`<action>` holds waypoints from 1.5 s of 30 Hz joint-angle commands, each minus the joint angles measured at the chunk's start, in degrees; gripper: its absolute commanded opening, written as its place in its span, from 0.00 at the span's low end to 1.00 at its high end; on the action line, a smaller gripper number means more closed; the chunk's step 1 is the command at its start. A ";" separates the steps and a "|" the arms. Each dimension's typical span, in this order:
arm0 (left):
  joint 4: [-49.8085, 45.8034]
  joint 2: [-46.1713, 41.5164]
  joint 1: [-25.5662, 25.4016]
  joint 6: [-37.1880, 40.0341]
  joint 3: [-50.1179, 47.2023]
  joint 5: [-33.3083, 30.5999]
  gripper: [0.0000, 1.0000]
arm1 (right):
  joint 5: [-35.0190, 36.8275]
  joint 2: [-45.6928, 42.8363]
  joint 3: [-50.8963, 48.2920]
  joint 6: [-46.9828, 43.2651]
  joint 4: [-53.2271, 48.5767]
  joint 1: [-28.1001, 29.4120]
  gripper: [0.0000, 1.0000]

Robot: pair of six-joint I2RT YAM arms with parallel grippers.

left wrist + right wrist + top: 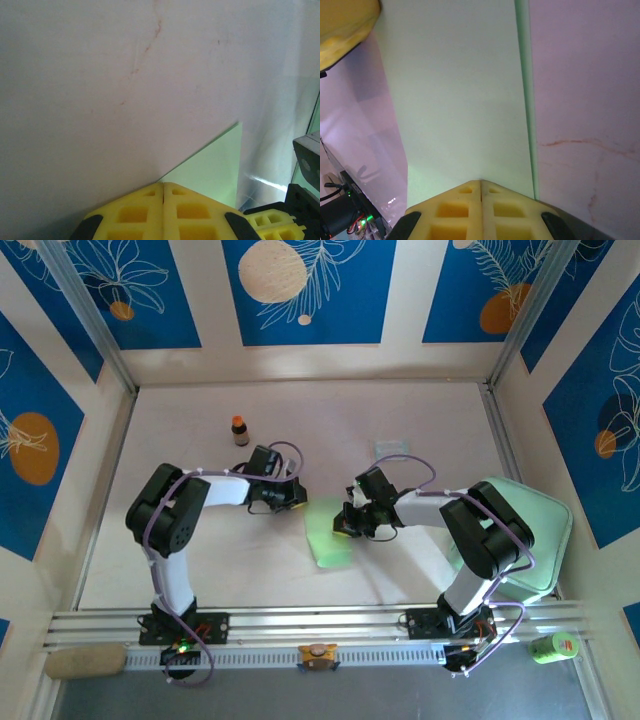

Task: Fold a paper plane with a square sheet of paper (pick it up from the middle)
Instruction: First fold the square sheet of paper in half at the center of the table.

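Here the pale green sheet of paper [329, 540] is held between the left tool [293, 502] and the right tool [343, 525]. Both tools are closed on the sheet, their tips low.

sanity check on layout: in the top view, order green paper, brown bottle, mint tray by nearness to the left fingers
1. green paper, just right of the left fingers
2. brown bottle, farther back, left
3. mint tray, far right
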 commanded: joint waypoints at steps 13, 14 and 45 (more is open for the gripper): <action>-3.67 -11.00 1.63 0.39 -4.27 -3.19 0.00 | 5.68 0.93 -2.68 0.71 -7.64 0.31 0.00; -3.20 -11.37 1.38 0.06 -4.82 -2.71 0.00 | 5.68 0.97 -2.63 0.60 -7.64 0.31 0.00; 3.06 -4.62 -5.45 -2.37 -14.36 -0.65 0.00 | 5.62 1.09 -2.85 0.62 -7.99 0.21 0.00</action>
